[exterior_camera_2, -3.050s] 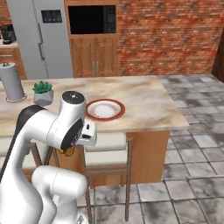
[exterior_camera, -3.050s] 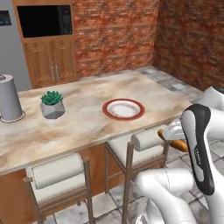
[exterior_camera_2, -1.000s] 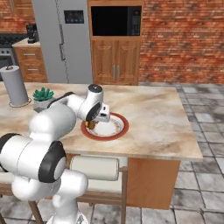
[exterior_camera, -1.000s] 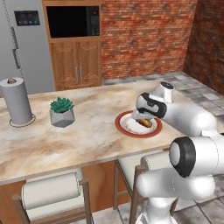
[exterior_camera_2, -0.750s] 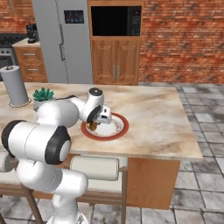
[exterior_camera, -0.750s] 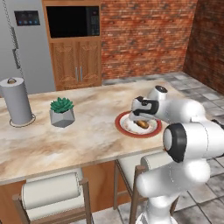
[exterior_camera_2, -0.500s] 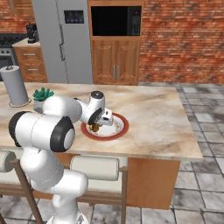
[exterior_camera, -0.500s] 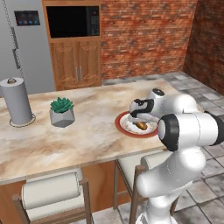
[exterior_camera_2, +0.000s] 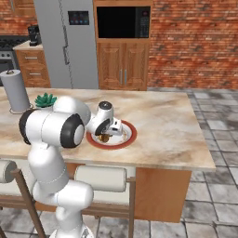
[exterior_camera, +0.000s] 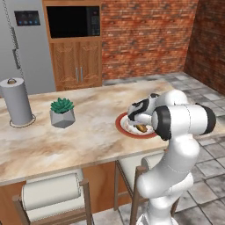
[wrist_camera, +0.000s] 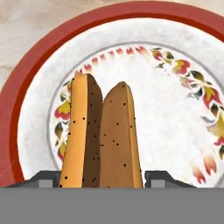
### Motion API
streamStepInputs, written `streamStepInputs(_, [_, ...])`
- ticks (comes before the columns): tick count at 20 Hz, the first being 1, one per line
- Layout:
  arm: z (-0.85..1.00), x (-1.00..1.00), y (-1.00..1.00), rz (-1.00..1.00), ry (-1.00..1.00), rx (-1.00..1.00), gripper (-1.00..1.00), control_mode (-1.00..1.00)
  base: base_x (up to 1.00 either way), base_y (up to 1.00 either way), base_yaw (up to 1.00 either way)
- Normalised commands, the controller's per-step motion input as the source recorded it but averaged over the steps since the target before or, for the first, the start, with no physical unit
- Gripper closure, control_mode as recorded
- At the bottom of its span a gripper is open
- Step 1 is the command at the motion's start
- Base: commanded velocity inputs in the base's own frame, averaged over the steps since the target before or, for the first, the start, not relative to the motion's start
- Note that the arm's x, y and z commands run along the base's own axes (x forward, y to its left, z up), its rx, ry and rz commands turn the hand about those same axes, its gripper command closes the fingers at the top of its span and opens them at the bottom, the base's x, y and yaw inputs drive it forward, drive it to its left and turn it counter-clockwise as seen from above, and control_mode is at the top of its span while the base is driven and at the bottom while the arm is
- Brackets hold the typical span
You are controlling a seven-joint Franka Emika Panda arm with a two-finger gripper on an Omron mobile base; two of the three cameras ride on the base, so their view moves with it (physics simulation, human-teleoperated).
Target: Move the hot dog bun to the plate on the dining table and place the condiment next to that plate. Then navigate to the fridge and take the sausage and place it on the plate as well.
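The hot dog bun (wrist_camera: 103,135), tan-brown and split, lies lengthwise on the white centre of the plate (wrist_camera: 26,78), which has a broad red-brown rim. My gripper (wrist_camera: 103,179) is shut on the bun, one dark fingertip (wrist_camera: 48,178) pressed to each side. From the base views the gripper (exterior_camera: 139,125) (exterior_camera_2: 108,135) hangs low over the plate (exterior_camera: 121,127) (exterior_camera_2: 128,139) with the bun (exterior_camera: 141,128) (exterior_camera_2: 106,137) under it, on the dining table (exterior_camera: 88,132) (exterior_camera_2: 162,125). The grey fridge (exterior_camera_2: 69,42) stands behind. The condiment and the sausage are out of view.
A paper towel roll (exterior_camera: 16,102) (exterior_camera_2: 15,90) and a small potted plant (exterior_camera: 62,112) (exterior_camera_2: 45,100) stand on the table to the left of the plate. Cushioned stools (exterior_camera: 52,195) (exterior_camera_2: 100,179) line the near edge. Wooden cabinets with a microwave (exterior_camera: 74,22) are behind.
The base drove up to the dining table. In the last second the hand has sunk with the bun until it rests on the plate, and the arm has folded closer.
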Motion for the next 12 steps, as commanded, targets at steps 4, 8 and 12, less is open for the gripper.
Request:
streamStepInputs(4, [0.03, 0.09, -0.01, 0.00, -0.11, -0.01, -1.00, -1.00, 0.00, 0.00, 0.00])
streamStepInputs(8, [0.44, -0.15, 0.00, 0.00, -0.18, -0.08, -1.00, -1.00, 0.00, 0.00, 0.00])
streamStepInputs(12, [0.86, -0.34, 0.00, 0.00, -0.15, -0.10, -1.00, -1.00, 0.00, 0.00, 0.00])
